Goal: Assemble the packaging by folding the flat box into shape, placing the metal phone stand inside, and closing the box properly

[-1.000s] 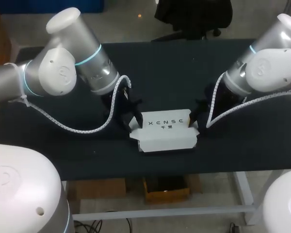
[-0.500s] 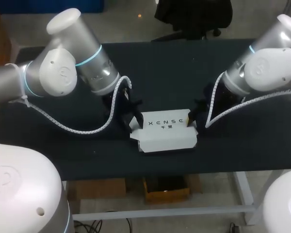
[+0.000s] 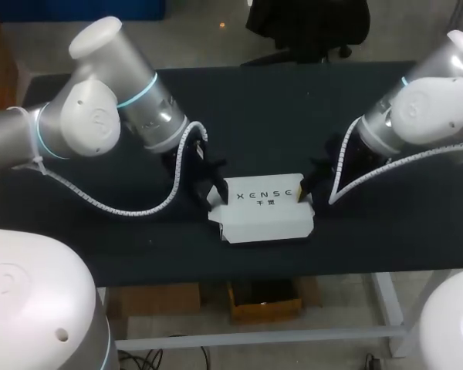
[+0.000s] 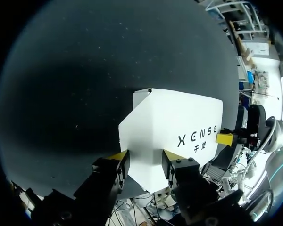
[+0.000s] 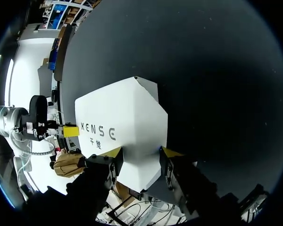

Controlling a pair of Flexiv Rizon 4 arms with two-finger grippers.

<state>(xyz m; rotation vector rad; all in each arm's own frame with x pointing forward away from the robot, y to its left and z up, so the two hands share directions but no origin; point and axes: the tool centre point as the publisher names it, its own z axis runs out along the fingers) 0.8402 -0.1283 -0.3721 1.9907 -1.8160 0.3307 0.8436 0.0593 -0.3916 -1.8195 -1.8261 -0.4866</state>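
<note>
Box interior hidden; fingertips hard to make out in head view. White box (image 3: pixel 262 216) at lower centre of table (image 3: pixel 278 108), long axis left-right. Left gripper (image 4: pixel 142 161) clamped on left end, right gripper (image 5: pixel 140 155) clamped on right end.

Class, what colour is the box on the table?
The box is white with dark lettering, clearest in the left wrist view.

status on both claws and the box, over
Left claw shut on white box, one end. Right claw shut on the opposite end. Phone stand not in view.
</note>
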